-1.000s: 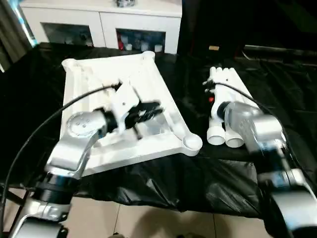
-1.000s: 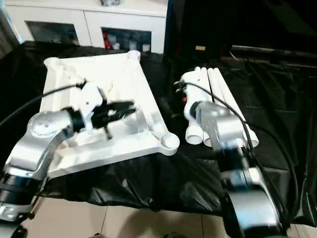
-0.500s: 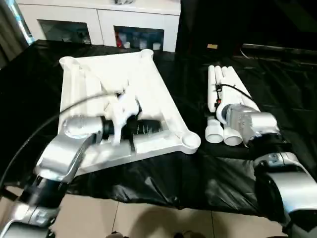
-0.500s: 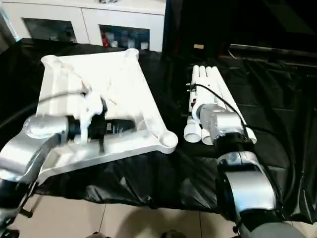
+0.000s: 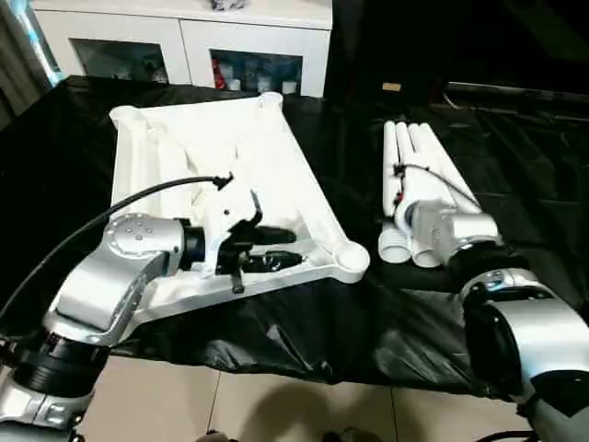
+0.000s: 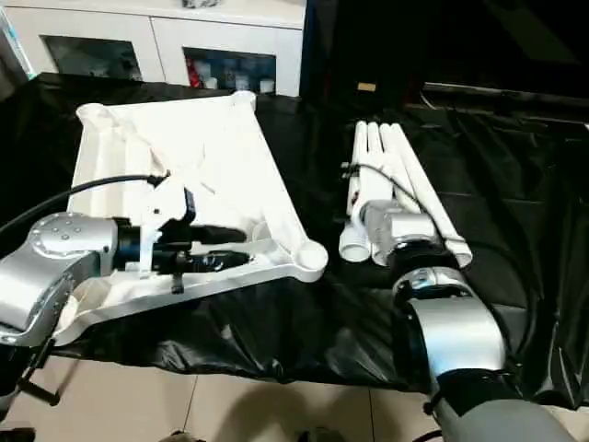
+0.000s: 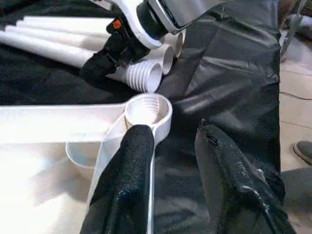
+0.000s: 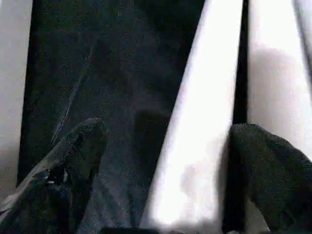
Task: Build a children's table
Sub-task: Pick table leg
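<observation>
Right gripper point(image 8: 163, 170), fingers spread wide, straddles one white tapered plastic tube leg point(image 8: 195, 146): light, stiff, slick; I'd grip near its threaded end. Left gripper point(image 7: 168, 165), fingers apart, sits at the white ribbed tabletop point(image 5: 212, 147)'s corner socket point(image 7: 146, 108) on black cloth point(image 5: 479, 129).

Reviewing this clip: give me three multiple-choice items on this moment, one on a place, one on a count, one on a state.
1. Where do the legs lie?
A. Beside the tabletop, on the black cloth
B. Screwed into the sockets
C. On the floor

2. How many legs are there?
A. Two
B. Four
C. Six

3. How stands the right gripper?
A. Shut on a leg
B. Open, fingers either side of a leg
C. Shut, empty

Answers: 1 A, the bundle lies on the cloth on the robot's right of the tabletop; 2 B, four tubes side by side; 3 B, the right wrist view shows the fingers wide apart, a tube between.
</observation>
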Controlling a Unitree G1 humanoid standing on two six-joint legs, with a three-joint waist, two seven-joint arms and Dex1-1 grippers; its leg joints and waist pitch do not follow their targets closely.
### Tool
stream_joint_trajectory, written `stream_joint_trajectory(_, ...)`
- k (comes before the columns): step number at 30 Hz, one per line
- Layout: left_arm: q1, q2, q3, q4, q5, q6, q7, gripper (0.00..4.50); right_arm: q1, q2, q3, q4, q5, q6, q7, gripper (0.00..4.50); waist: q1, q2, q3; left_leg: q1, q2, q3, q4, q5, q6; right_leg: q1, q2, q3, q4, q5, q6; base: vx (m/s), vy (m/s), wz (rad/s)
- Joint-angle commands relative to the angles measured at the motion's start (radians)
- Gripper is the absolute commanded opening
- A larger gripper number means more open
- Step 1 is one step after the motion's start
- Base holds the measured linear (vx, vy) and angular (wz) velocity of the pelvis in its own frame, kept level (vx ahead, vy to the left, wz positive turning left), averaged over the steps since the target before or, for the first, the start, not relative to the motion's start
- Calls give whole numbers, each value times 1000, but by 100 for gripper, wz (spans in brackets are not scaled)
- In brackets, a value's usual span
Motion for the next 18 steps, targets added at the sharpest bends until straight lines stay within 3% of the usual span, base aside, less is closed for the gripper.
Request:
stream_joint_trajectory(1,-4,13,-7,-19,1,0,-2,205,-25,3,-25,23,15,-11,13,450,3,-3,-78,1,29,3,-65,-65,20,72,-56,32,-50,-56,-251,0,0,0)
stream_joint_trajectory(9,-3,31,-11,-42,-3,16,-7,289,-56,-2,-61,98,22,-1,-4,450,3,-10,-77,1,29,3,-65,-63,21,72,-57,31,-49,-62,-253,0,0,0)
stream_joint_trajectory(11,-1,35,-10,-49,-7,19,-10,289,-64,-3,-78,112,30,15,-5,450,4,-10,-78,2,30,3,-65,-64,22,72,-57,31,-48,-61,-253,0,0,0)
stream_joint_trajectory(14,-2,42,-11,-57,-13,24,-19,302,-70,-8,-104,126,45,33,-14,421,4,-11,-78,2,29,4,-65,-68,21,71,-57,31,-48,-63,-254,0,0,0)
stream_joint_trajectory(15,-5,46,-12,-59,-18,27,-26,329,-73,-13,-121,132,54,34,-22,402,5,-13,-78,2,30,4,-65,-69,20,71,-57,31,-48,-61,-251,0,0,0)
stream_joint_trajectory(18,-15,53,-16,-60,-24,36,-36,330,-78,-25,-163,142,87,39,-41,374,5,-12,-78,3,30,3,-66,-69,17,70,-56,30,-47,-61,-250,0,0,0)
